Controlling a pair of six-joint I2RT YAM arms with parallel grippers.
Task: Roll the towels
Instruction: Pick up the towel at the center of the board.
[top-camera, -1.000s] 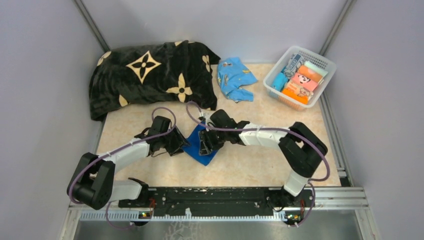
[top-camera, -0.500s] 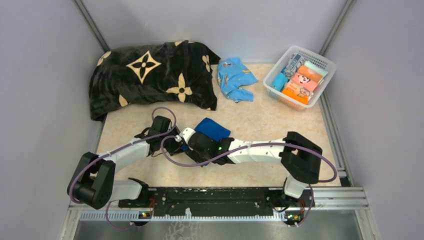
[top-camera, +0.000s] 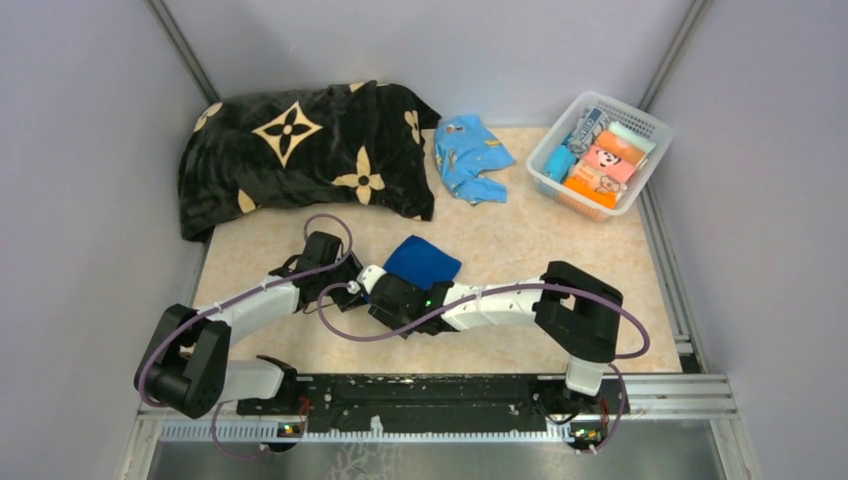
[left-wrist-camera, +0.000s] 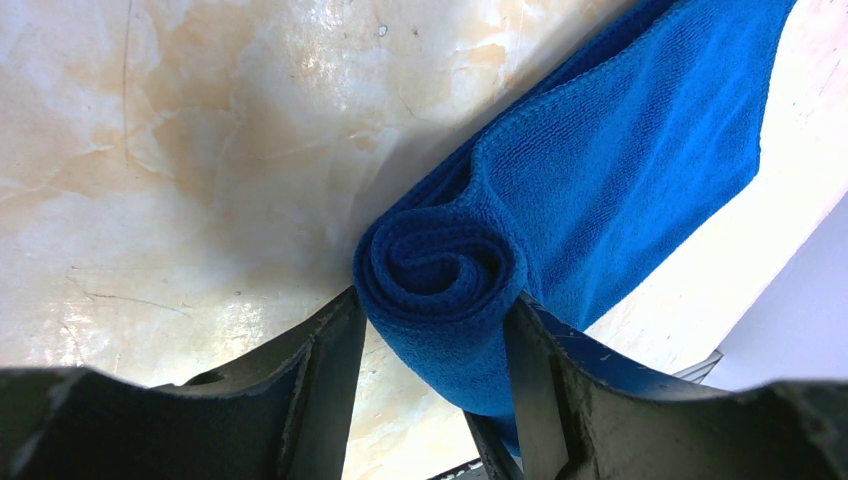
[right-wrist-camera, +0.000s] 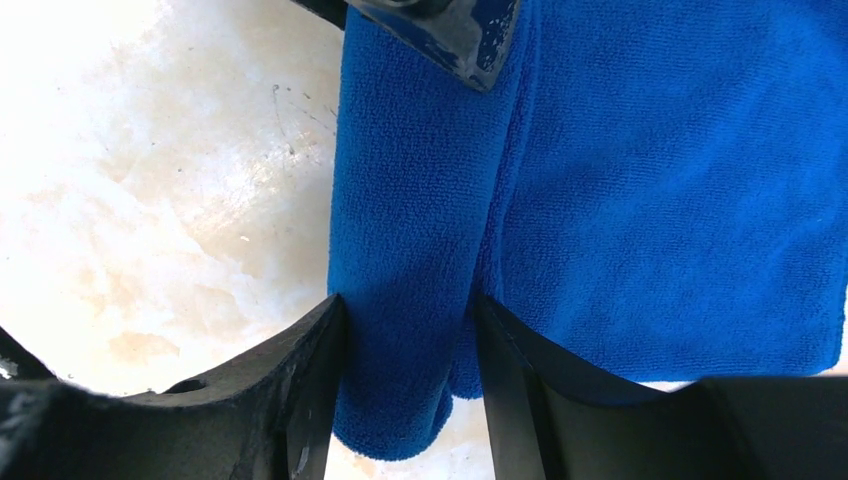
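Observation:
The royal-blue towel (top-camera: 425, 262) lies mid-table, partly rolled, with its flat part spread toward the far right. In the left wrist view the spiral end of the roll (left-wrist-camera: 440, 265) sits clamped in my left gripper (left-wrist-camera: 433, 303), both fingers pressing its sides. My right gripper (right-wrist-camera: 408, 305) is part open around a fold of the same towel (right-wrist-camera: 410, 200), and a left fingertip (right-wrist-camera: 450, 30) shows at the top of that view. From above, both grippers meet at the roll's near-left edge (top-camera: 368, 285). A light-blue printed towel (top-camera: 470, 155) lies crumpled at the back.
A black blanket with cream flowers (top-camera: 300, 150) is heaped at the back left. A white basket (top-camera: 640, 125) with rolled cloths stands at the back right. Grey walls close in both sides, and a metal rail (top-camera: 440, 400) runs along the near edge.
My right arm has swung left and nearer, turning its wrist over the towel's near-left edge. The towel's flat part now lies farther back and right. The left arm has barely moved.

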